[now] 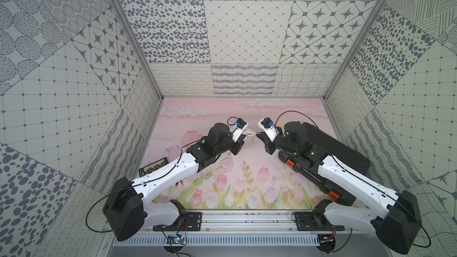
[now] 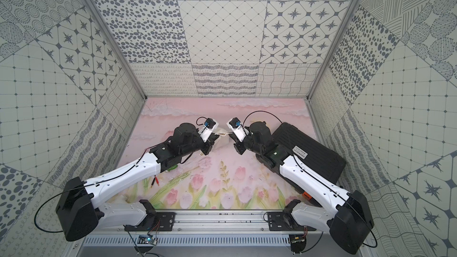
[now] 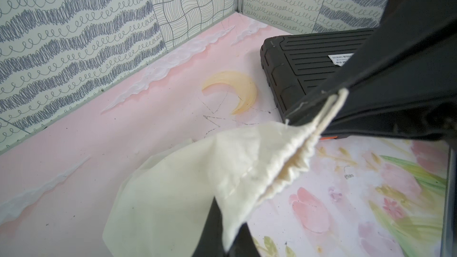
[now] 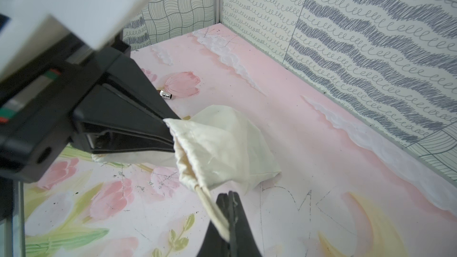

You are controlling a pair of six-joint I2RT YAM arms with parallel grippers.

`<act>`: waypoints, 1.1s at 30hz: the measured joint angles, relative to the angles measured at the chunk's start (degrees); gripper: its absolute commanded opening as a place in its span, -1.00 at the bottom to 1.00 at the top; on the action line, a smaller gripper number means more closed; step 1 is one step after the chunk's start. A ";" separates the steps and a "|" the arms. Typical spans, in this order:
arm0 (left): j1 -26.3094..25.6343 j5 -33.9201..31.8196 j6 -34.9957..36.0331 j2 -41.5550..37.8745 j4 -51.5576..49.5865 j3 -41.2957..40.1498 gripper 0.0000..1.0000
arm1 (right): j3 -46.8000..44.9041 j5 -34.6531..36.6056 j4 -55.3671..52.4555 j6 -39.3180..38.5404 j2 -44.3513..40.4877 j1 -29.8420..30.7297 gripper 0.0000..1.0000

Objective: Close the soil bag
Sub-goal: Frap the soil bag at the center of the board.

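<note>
Two grippers are clenched: your right gripper (image 4: 227,201) pinches the cord (image 4: 210,206), your left gripper (image 3: 228,233) clamps the bag (image 4: 222,142) at its mouth, body sagging onto the table (image 4: 309,144) between them. Risk: a jerk slips the thin cord free.

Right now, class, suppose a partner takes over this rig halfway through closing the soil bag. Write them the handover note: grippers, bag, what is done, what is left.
The left gripper is shut on the hem of the bag at its mouth.
The right gripper is shut on the cord at the opposite end of the mouth.
The bag lies mid-table between the two grippers, mouth end lifted, body on the mat. A black case stands to its right.
Done: both grips set, mouth partly gathered.
Left: a slit gapes; probably pull the cord away from the hem until it shuts.
</note>
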 measured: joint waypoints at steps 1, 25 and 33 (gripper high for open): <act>-0.02 0.04 0.00 0.00 0.02 -0.09 -1.00 | 0.00 0.63 -0.13 0.00 -0.55 0.02 -1.00; 0.13 -3.50 -5.27 -9.16 8.46 -13.99 -0.21 | 9.09 4.11 -4.79 5.09 -0.59 -3.65 -1.00; 0.42 1.27 -5.14 -9.53 6.23 -6.10 0.30 | 10.51 -0.22 -2.27 5.70 -0.17 -4.11 -1.00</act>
